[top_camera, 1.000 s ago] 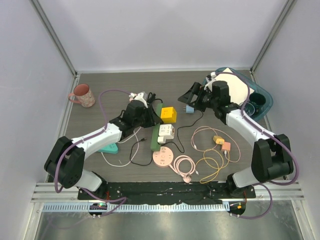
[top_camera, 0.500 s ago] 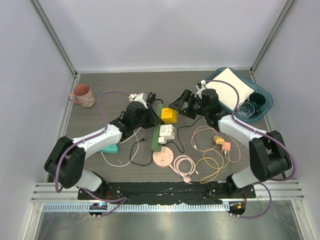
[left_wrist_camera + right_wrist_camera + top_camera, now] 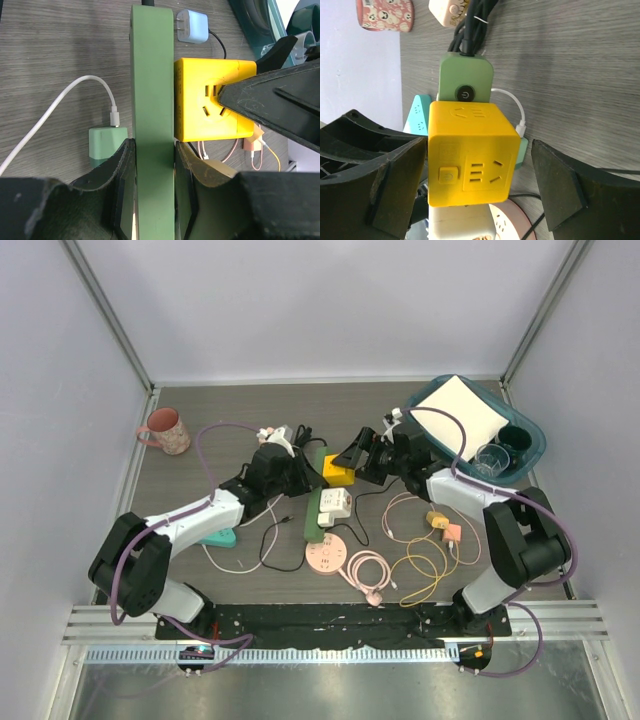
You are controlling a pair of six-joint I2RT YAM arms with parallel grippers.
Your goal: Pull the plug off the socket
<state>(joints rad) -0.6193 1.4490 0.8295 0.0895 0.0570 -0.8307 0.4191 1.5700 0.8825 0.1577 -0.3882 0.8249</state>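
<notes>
Yellow cube plug (image 3: 338, 471): seated on green power strip (image 3: 152, 100), near its switch end. Clamped across strip's sides by left gripper (image 3: 152, 155). Straddled by right gripper (image 3: 477, 180), spread wide, not gripping.

Grey wood-grain table (image 3: 240, 405) enclosed by plain white walls (image 3: 320, 300) and aluminium corner posts (image 3: 108, 315).

Matt, wood-grained bench (image 3: 180, 400); smooth matt plastic on the yellow cube plug (image 3: 470, 152) and green socket strip (image 3: 152, 100).
</notes>
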